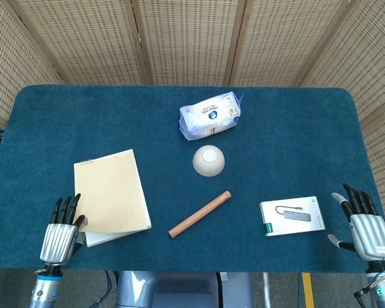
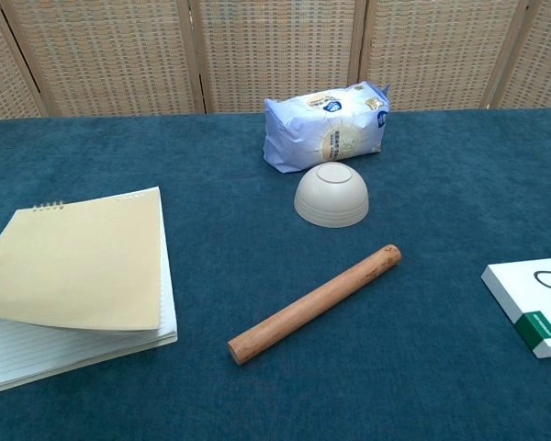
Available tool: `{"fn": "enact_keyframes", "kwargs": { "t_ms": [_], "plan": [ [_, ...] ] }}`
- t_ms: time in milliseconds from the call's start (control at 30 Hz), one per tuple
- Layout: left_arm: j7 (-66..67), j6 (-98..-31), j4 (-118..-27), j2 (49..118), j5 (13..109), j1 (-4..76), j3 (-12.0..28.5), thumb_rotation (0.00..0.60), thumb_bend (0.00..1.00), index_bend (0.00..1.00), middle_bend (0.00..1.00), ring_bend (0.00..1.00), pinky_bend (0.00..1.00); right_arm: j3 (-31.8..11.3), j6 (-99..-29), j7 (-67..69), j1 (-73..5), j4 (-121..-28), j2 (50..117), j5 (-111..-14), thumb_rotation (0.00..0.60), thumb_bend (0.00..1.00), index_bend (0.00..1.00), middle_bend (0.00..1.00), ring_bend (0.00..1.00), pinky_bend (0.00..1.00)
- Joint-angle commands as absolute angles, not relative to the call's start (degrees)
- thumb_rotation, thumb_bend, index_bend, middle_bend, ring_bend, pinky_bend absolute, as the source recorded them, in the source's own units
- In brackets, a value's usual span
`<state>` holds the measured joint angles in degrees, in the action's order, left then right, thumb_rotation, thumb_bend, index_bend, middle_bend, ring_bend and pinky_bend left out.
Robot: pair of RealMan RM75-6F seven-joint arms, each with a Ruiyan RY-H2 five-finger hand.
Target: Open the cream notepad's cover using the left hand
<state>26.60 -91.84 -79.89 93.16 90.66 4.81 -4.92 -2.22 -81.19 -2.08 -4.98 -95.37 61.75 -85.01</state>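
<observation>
The cream notepad (image 1: 112, 192) lies at the left of the blue table, turned slightly askew. In the chest view its cover (image 2: 83, 266) is raised and curved at the near edge, and a lined page (image 2: 37, 354) shows under it. My left hand (image 1: 59, 232) is at the notepad's near-left corner, fingers pointing away from me. Its thumb meets the lifted cover's corner and holds it up. The chest view does not show this hand. My right hand (image 1: 366, 228) rests far right with its fingers spread, holding nothing.
A white and blue packet (image 1: 210, 115) lies at the back centre, with an upturned cream bowl (image 1: 208, 160) just in front of it. A wooden rod (image 1: 199, 213) lies diagonally mid-table. A white box (image 1: 292, 216) sits next to my right hand.
</observation>
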Motion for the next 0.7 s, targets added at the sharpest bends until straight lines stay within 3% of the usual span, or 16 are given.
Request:
{"fn": "enact_keyframes", "kwargs": {
  "t_ms": [33,700],
  "plan": [
    [26.23,-92.91,-80.42,92.07,91.76,3.88,-5.77,0.6,0.52,0.78,0.0,0.0,0.0,-2.22,-81.2,-2.1,-4.96,-95.39,61.75,-84.96,0.6,0.1,0.14,0.0,0.0,0.0],
    [22.79,-97.63,-78.2,89.14,99.26,-1.42,-11.63,0.6,0.52,0.78,0.0,0.0,0.0,-2.25,-81.18,-2.27,-4.96,-95.39,61.78,-84.88,0.6,0.1,0.14,0.0,0.0,0.0]
  ]
}}
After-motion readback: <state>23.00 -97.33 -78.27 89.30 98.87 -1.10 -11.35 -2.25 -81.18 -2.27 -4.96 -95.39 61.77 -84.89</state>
